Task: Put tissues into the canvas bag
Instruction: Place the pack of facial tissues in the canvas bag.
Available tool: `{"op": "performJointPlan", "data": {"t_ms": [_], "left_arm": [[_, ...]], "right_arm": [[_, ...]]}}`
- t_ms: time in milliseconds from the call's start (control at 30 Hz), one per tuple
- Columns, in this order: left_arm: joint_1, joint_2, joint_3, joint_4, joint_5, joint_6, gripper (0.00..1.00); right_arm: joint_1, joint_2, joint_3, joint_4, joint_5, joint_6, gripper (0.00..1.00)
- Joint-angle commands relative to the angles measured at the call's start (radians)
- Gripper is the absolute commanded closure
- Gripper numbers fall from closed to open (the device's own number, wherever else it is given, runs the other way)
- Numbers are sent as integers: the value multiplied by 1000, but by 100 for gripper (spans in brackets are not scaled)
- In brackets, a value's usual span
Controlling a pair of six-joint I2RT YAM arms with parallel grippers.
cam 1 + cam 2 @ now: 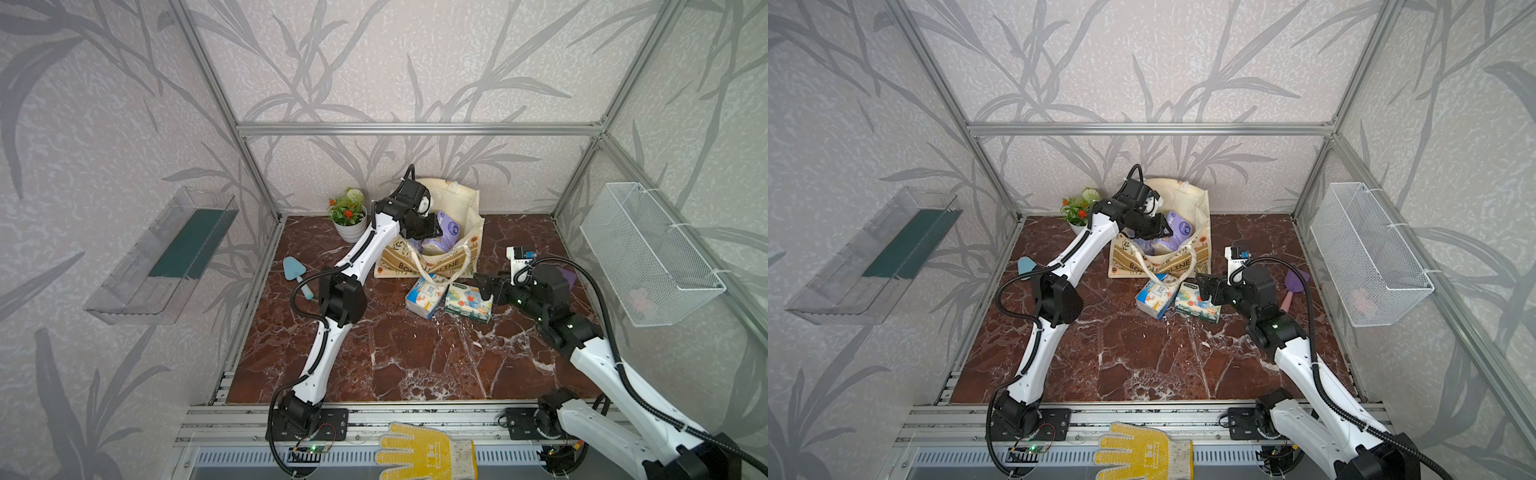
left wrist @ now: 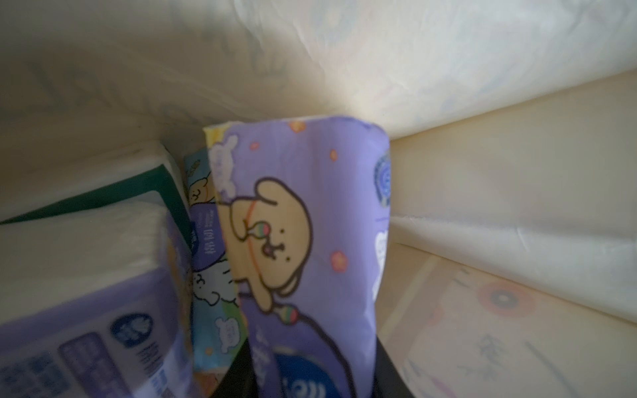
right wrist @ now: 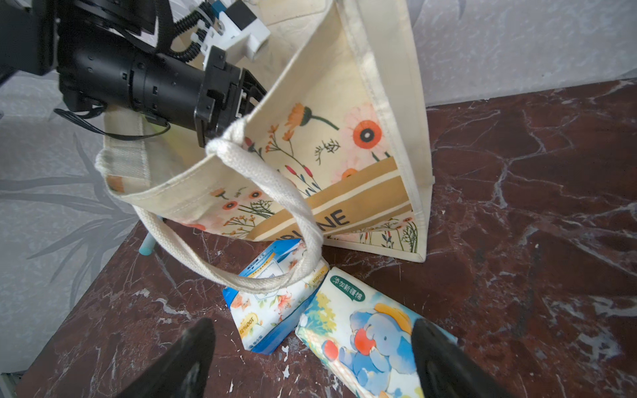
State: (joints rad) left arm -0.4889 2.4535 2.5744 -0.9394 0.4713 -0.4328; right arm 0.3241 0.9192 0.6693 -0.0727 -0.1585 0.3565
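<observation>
In both top views the canvas bag (image 1: 461,208) stands open at the back of the marble table (image 1: 395,357). The left gripper (image 1: 432,227) is at its mouth, against a purple dog-print pack (image 1: 449,226). Two tissue packs lie on the table just in front of the bag, a blue-white pack (image 1: 424,296) and an elephant pack (image 1: 467,304), touching each other. The right gripper (image 1: 484,286) hovers at the elephant pack's edge. Two toy shovels lie out: a blue shovel (image 1: 296,270) beside the left arm and a purple shovel (image 1: 1293,282) by the right arm.

The left wrist view looks into the bag and shows four packs: the dog-print pack, a second purple pack (image 2: 86,310), a green-white pack (image 2: 86,179) and a blue pack (image 2: 206,275) wedged between them. The dog-print pack sits between the gripper's dark fingers (image 2: 238,382) — whether they press it or stand clear cannot be told.

The right wrist view shows the right gripper's two fingers (image 3: 193,351) spread wide, holding nothing, above the two packs on the table. One bag handle (image 3: 241,281) drapes over the blue-white pack.
</observation>
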Motion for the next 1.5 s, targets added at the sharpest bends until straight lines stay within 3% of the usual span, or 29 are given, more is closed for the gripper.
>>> {"op": "performJointPlan", "data": {"t_ms": [0,200,400,667,767,1200,1467], "left_arm": [[11,37,-10,-69,-34,23,59],[21,16,25,-63,-8,27,44],[22,-34,44,-57,-59,32,28],[10,-109,55,-32,-64,68,15],[-2,-142,55,-24,-73,97,1],[-62,-279,31,7,-114,179,1],[-103,-482,-283,170,-164,186,1]], "right_arm": [[-28,-9,-23,-25,13,26,11],[-71,18,-65,-26,2,53,10],[-75,78,-63,-70,54,42,10],[-81,214,-52,-66,48,42,10],[-84,239,-64,-33,56,42,8],[-179,387,-75,143,-89,-10,4],[-233,455,-75,237,-202,-18,4]]}}
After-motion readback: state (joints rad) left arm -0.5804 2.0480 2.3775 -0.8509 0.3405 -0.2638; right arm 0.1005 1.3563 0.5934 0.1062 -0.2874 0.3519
